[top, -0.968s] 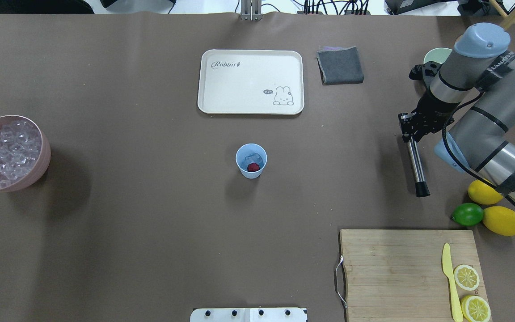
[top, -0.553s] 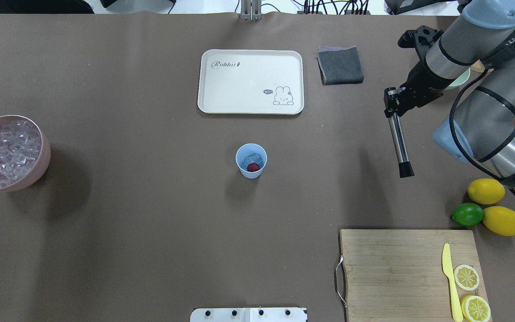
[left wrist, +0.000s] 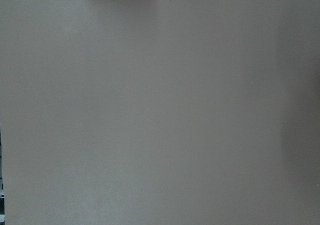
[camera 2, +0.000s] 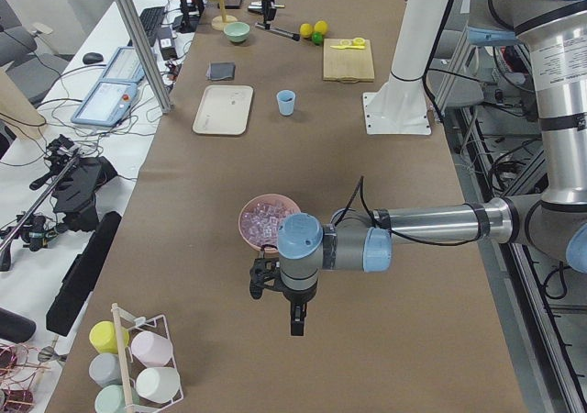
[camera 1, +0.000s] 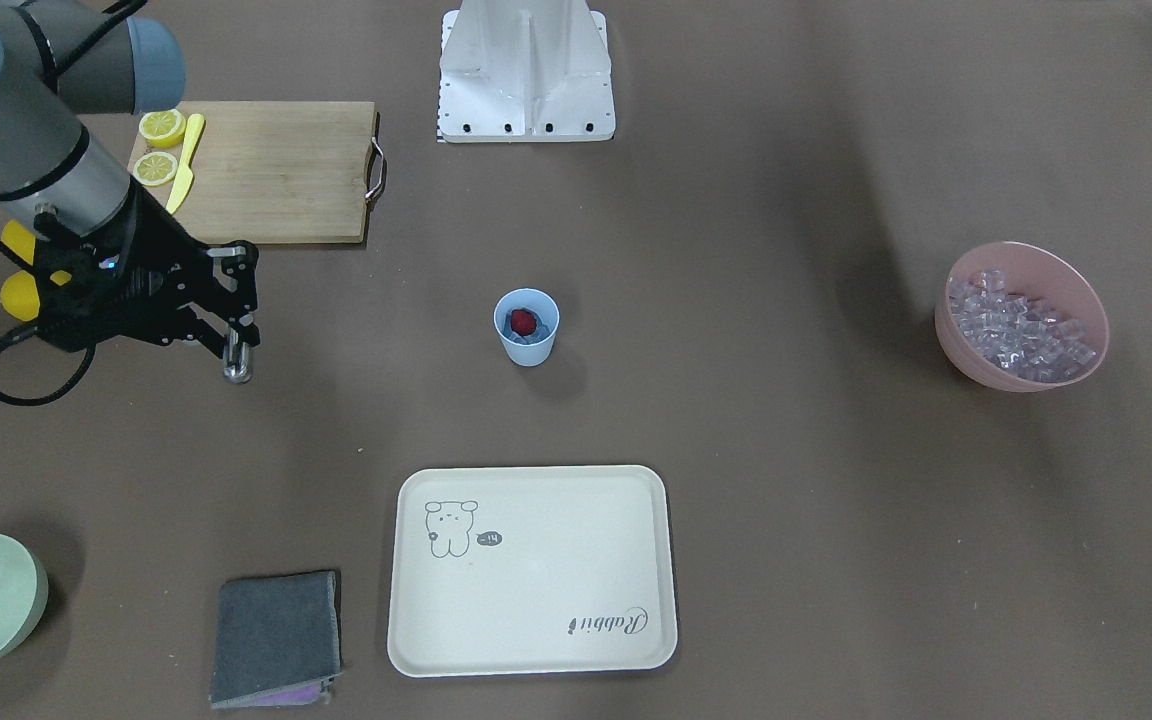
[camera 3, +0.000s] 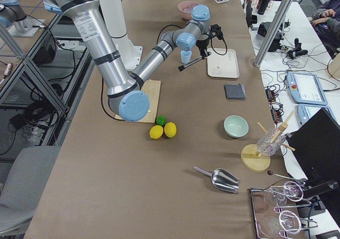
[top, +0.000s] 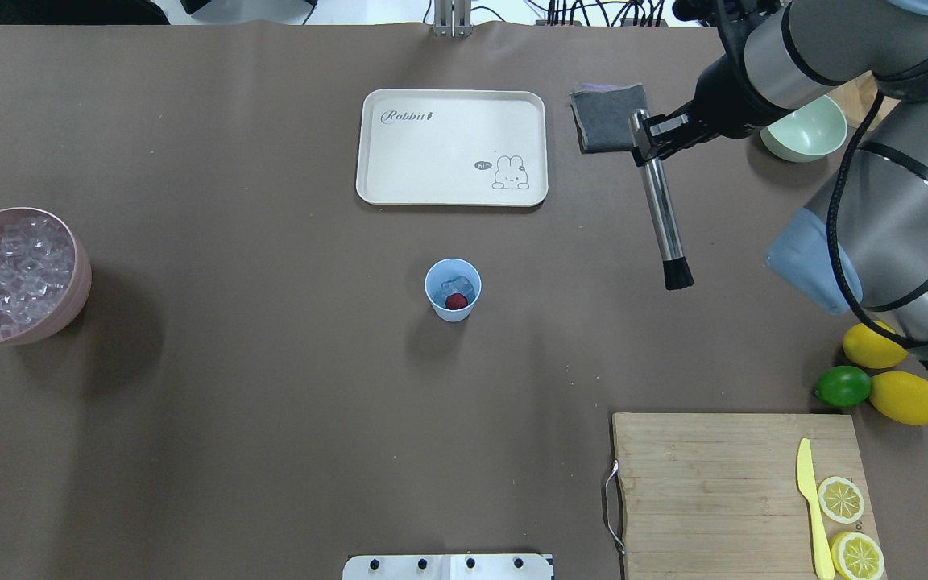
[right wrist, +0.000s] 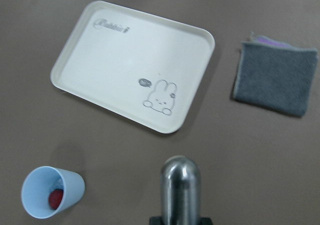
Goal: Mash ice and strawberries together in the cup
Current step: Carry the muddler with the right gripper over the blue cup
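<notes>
Brown paper covers the counter (top: 254, 419), and the right end effector (top: 651, 133) hangs above its far right part. Its fingers are clamped on the upper end of a steel muddler (top: 662, 211), whose black tip points back toward the robot's base. To this end effector's left and nearer the base, well apart from the muddler's tip, the light-blue cup (top: 433, 306) stands upright on bare counter. Inside it the red strawberry (top: 456, 301) lies on the side nearer the base, with a few clear cubes of ice (top: 457, 285) beside it. A cream tray (top: 399, 161) printed with a rabbit lies to the end effector's left, beyond the cup. A folded grey cloth (top: 605, 121) sits just beside the fingers on that same side in the overhead view. A pale green bowl (top: 814, 133) is to the end effector's right. Nearer the base on that side are two lemons (top: 905, 397), a lime (top: 842, 387) and a wooden cutting board (top: 714, 483) carrying a yellow knife (top: 810, 507) and two lemon halves (top: 841, 499). The left end effector (camera 2: 294, 321) points down at bare counter and shows only in the side view, so I cannot tell whether its fingers are apart or together. A pink bowl (camera 2: 244, 232) heaped with more ice cubes stands just beyond it, toward the cup.
</notes>
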Motion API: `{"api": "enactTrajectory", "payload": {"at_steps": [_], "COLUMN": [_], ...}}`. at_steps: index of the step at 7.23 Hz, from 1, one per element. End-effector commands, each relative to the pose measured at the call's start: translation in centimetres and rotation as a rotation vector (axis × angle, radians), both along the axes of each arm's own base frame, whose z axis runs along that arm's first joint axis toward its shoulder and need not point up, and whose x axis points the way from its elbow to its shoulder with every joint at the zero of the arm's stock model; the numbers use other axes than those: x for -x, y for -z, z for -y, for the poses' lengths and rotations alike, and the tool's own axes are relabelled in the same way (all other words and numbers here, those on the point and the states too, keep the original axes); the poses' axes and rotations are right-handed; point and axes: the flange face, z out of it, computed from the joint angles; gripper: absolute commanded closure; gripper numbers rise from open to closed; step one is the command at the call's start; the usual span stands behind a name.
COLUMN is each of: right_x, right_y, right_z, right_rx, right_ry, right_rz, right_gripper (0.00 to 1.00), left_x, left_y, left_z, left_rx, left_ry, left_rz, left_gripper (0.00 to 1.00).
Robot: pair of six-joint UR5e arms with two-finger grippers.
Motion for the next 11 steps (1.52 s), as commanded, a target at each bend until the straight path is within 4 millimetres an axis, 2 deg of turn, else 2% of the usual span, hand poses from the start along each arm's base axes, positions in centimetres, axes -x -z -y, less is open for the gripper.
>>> {"api": "enactTrajectory", "payload": {"at_steps": [1, 2, 3, 4, 5, 6, 7, 8, 9, 11], "right_x": [2.9, 3.7, 3.8, 4.7, 4.4, 5.8, 7.4, 9.8, 12.3, 15.1], "right_y": [4.6, 4.1, 5.5, 6.3, 7.0, 7.7, 7.0, 4.8, 3.5, 1.8], "right_z": [-3.5, -4.0, -4.7, -6.4, -7.0, -8.5, -10.3, -11.0, -11.9, -13.1], "right_rx": [-0.244, -0.295, -0.39, -0.501, -0.583, -0.63, -0.673, -0.725, -0.761, -0.776], "right_ry": [-0.008, 0.007, 0.007, -0.031, -0.089, -0.159, -0.202, -0.215, -0.257, -0.265], "right_rz": [0.118, 0.157, 0.214, 0.297, 0.368, 0.42, 0.483, 0.486, 0.496, 0.501], "right_gripper": [1.0, 1.0, 1.0, 1.0, 1.0, 1.0, 1.0, 1.0, 1.0, 1.0], "left_x": [0.0, 0.1, 0.1, 0.1, 0.1, 0.1, 0.1, 0.0, 0.0, 0.1], "left_y": [-0.4, -0.4, -0.4, -0.6, -0.6, -0.6, -0.8, -1.1, -1.2, -1.2], "left_z": [-0.3, -0.3, -0.3, -0.4, -0.4, -0.4, -0.7, -1.3, -1.4, -1.4], "left_rx": [0.011, 0.012, 0.012, 0.015, 0.015, 0.015, 0.021, 0.029, 0.031, 0.031], "left_ry": [0.0, 0.002, 0.002, 0.002, 0.002, 0.002, 0.002, 0.002, 0.002, 0.003], "left_rz": [0.0, 0.0, 0.0, 0.0, 0.0, 0.0, 0.0, -0.002, -0.002, -0.002], "left_gripper": [0.01, 0.01, 0.01, 0.01, 0.01, 0.01, 0.01, 0.01, 0.01, 0.01]}}
